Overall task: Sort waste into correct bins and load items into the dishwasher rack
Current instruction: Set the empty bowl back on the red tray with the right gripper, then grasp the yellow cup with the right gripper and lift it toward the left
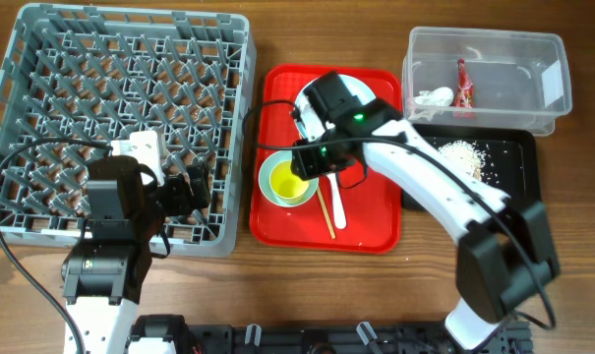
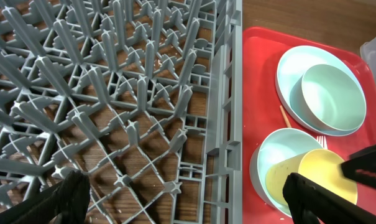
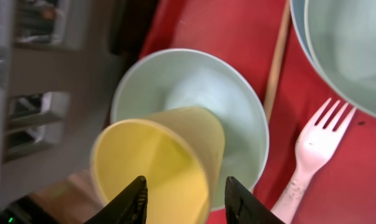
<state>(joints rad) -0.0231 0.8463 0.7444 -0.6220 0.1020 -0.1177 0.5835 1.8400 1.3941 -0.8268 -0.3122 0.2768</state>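
Note:
The grey dishwasher rack (image 1: 130, 39) (image 2: 113, 93) fills the left. On the red tray (image 1: 376, 226), a yellow cup (image 1: 289, 185) (image 3: 156, 162) lies tilted in a green bowl (image 1: 272, 182) (image 2: 268, 162). My right gripper (image 1: 307, 162) (image 3: 184, 199) is open, one finger in the cup's mouth, one outside its wall. A second bowl (image 2: 334, 99) sits on the plate (image 2: 287, 68). The fork (image 3: 315, 149) and chopstick (image 3: 276, 62) lie beside the bowl. My left gripper (image 1: 194, 189) (image 2: 188, 205) is open and empty over the rack's near right corner.
The clear tub (image 1: 533, 49) at the back right holds the red wrapper (image 1: 463, 84) and white tissue (image 1: 435, 96). The black tray (image 1: 518, 177) in front of it holds beige scraps (image 1: 464, 155). My right arm crosses over the plate and the black tray.

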